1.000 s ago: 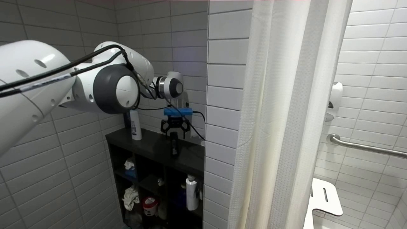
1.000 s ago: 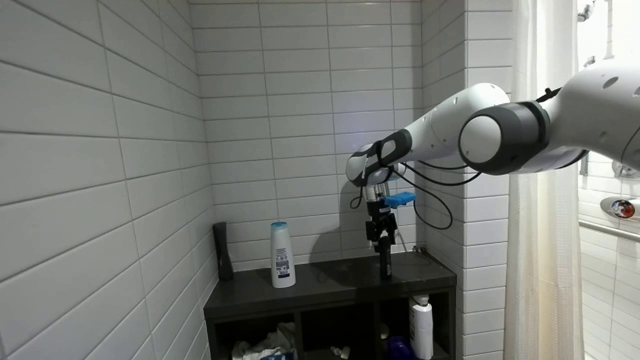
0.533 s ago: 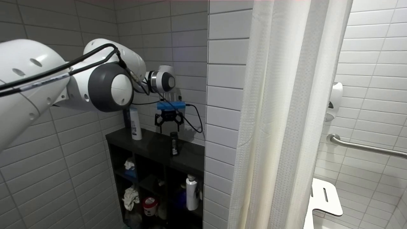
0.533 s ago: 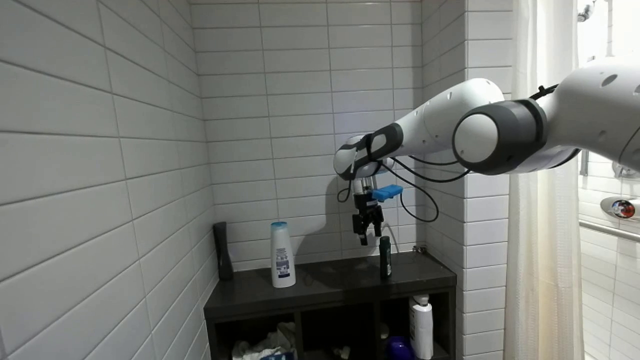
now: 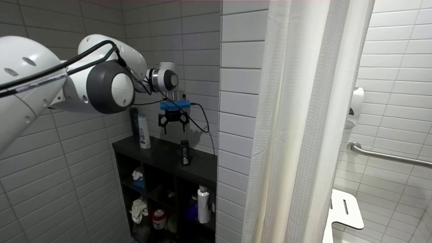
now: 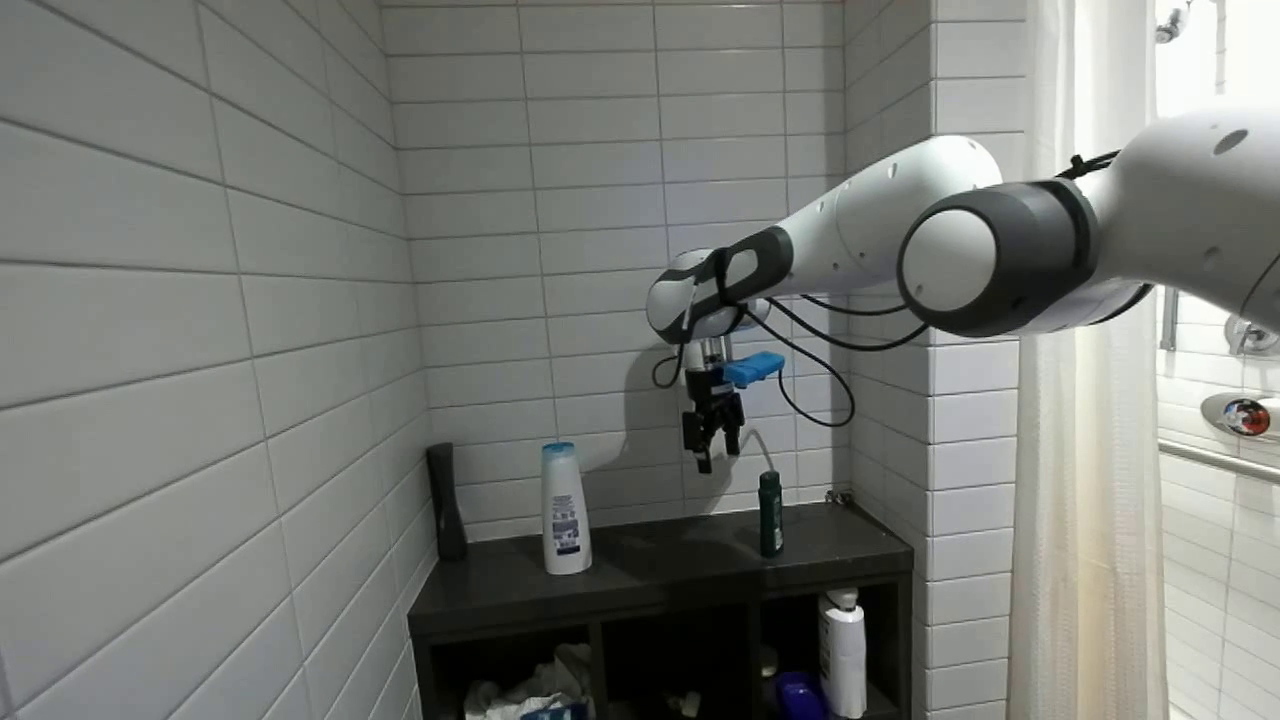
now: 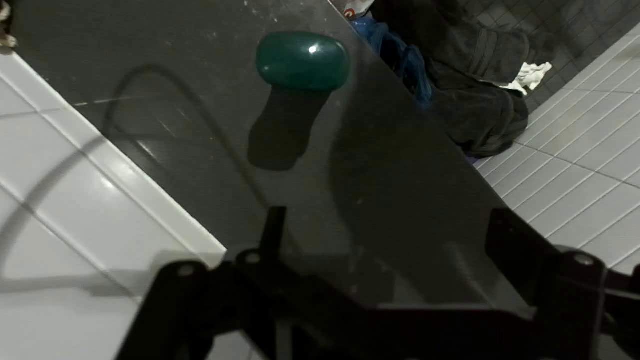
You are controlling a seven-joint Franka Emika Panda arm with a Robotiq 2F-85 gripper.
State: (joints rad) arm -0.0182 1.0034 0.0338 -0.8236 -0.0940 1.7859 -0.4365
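While the hand [image 6: 719,460] hovers, green bottle [image 6: 770,514] lower, to one side.

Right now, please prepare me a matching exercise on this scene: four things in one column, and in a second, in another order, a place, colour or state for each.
Column one:
1. Gripper
2. Green bottle
3. Blue-capped bottle
4. Curtain

Column two:
A. White body, standing on the shelf
B. Hanging in folds
C. Open, in the air
D. Upright, nearest the gripper

Pairs: 1-C, 2-D, 3-A, 4-B
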